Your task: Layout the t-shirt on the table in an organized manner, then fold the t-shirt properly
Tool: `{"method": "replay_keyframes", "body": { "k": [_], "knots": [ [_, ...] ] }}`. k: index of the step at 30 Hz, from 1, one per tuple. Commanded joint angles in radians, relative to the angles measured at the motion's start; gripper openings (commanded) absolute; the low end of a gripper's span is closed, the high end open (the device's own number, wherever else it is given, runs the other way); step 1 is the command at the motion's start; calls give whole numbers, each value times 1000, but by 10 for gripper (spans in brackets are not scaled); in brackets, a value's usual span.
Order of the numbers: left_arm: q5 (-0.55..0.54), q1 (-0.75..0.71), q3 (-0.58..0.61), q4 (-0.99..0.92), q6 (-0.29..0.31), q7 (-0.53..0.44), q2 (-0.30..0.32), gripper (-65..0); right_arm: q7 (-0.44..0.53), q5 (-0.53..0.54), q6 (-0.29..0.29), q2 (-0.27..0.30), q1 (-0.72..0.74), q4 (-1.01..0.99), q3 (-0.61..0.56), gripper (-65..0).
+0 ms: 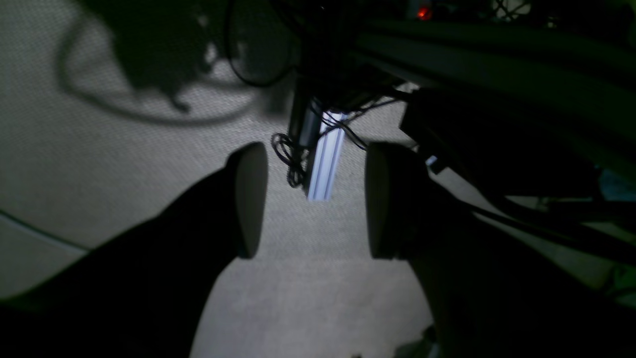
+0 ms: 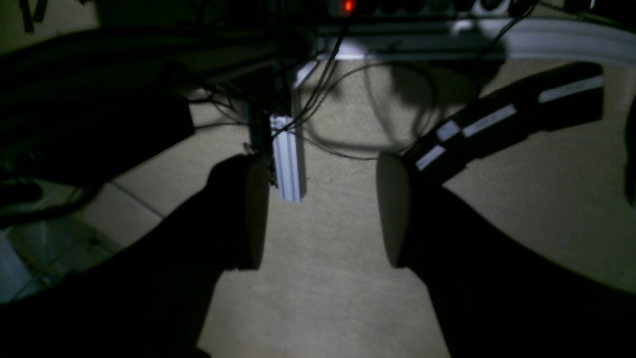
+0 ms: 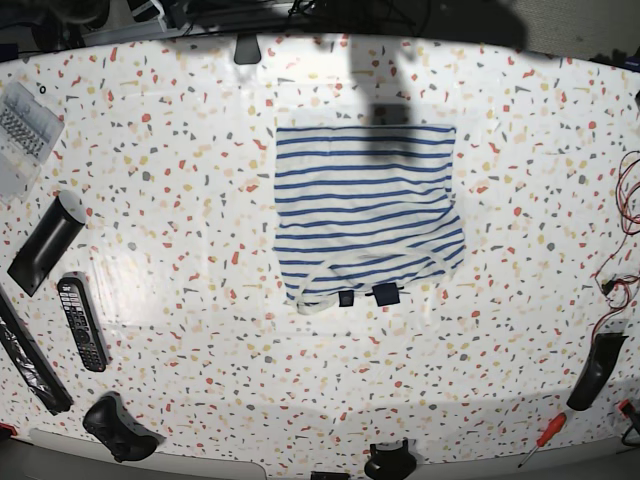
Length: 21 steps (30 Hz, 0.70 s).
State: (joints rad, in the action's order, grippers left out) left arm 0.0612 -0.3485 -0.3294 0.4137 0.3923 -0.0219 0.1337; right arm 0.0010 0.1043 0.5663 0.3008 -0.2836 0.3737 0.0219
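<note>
T-shirt (image 3: pixel 365 212) lies folded into a compact rectangle at the centre of the table (image 3: pixel 200 330), slightly above the middle of the base view, its neck edge with two small dark tags toward the bottom of the frame and its blue stripes running left to right. Neither arm touches it. Left gripper (image 1: pixel 315 199) stands released in its wrist view, pads well apart with nothing between them, over a dim carpeted floor (image 1: pixel 124 164) with an aluminium rail (image 1: pixel 325 159) beyond. Right gripper (image 2: pixel 323 211) is likewise released and empty, over the same kind of flooring. Along the left edge of the base view lie a remote control (image 3: pixel 82 322) and a black-handled tool (image 3: pixel 45 243); a red-handled screwdriver (image 3: pixel 543 436) sits at lower right.
</note>
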Motion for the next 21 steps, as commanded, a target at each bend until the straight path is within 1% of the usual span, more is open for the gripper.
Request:
{"method": "replay_keyframes", "body": {
  "k": [1,3,6,9,12,15,19,21],
  "knots": [
    [2,-7,-3,2,-6,5,13,-360,-10,3,9,-5,11,-4,3,-319],
    [2,-3,-3,2,-27,26,17,-360,-40,-5,9,-21,37,-6,3,-319],
    [4,5,-3,3,-80,45,22,-360,-65,-71,6,-42,65,-6,3,-319],
    [45,31,-3,6,-89,47,26,-360,-50,-131,-33,-61,73,-5,3,-319],
    [43,57,-3,6,-89,95,22,-360,-35,-128,-49,-64,73,-5,-13,-319],
    [43,69,-3,6,-90,100,13,-360,-27,-127,-54,-60,73,-5,-69,-319],
    [44,69,-3,6,-90,96,3,-360,-12,-122,-55,-60,73,-5,-179,-319],
    [44,69,-3,6,-90,92,0,-360,-8,-86,-55,-60,73,-5,-240,-319]
  ]
}}
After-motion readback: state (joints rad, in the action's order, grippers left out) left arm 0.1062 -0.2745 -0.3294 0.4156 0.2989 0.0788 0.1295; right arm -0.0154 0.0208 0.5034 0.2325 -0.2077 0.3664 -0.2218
